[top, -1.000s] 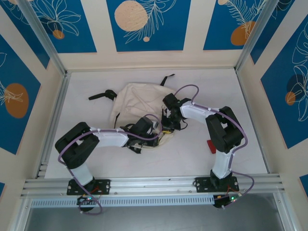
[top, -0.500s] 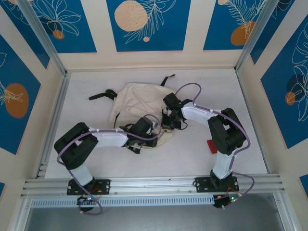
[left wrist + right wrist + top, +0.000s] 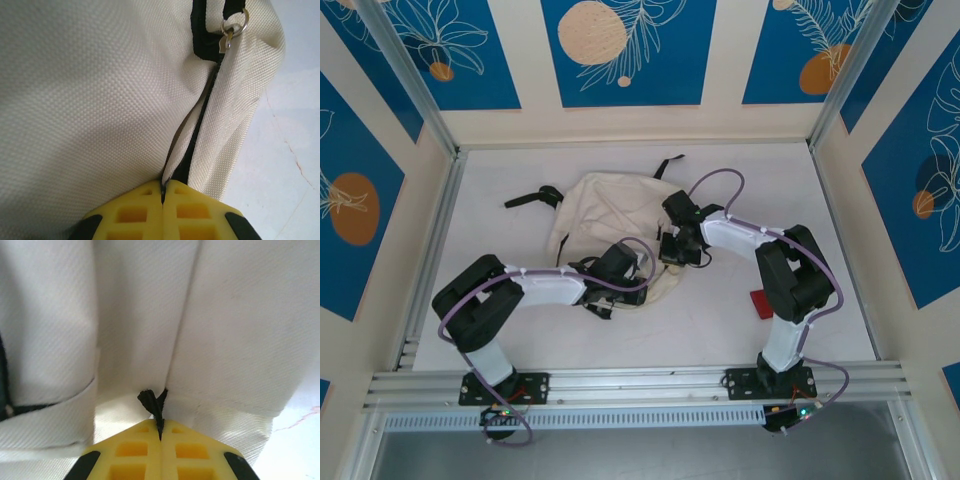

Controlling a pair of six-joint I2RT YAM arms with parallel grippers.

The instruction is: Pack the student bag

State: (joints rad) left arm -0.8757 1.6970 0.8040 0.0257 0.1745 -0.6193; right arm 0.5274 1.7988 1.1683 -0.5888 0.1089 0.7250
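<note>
The student bag (image 3: 605, 212), cream cloth with black straps, lies flat at the middle of the table. My left gripper (image 3: 642, 272) is at its near edge. In the left wrist view the left gripper (image 3: 163, 186) is shut, its yellow fingers pinching a fold of cream cloth beside the black zip line (image 3: 192, 145); a metal zip pull ring (image 3: 235, 24) hangs farther up. My right gripper (image 3: 670, 256) presses on the bag's near right corner. Seen from the right wrist, the right gripper (image 3: 160, 431) is shut on a small black tab (image 3: 151, 402) of the bag.
A small red object (image 3: 760, 303) lies on the table on the inner side of the right arm. Black straps trail from the bag at the left (image 3: 533, 197) and at the back (image 3: 666, 165). Metal frame posts and walls close in the table.
The right arm has shifted slightly to the right, and the right gripper has moved a little with it. The left arm and the bag stay where they were.
</note>
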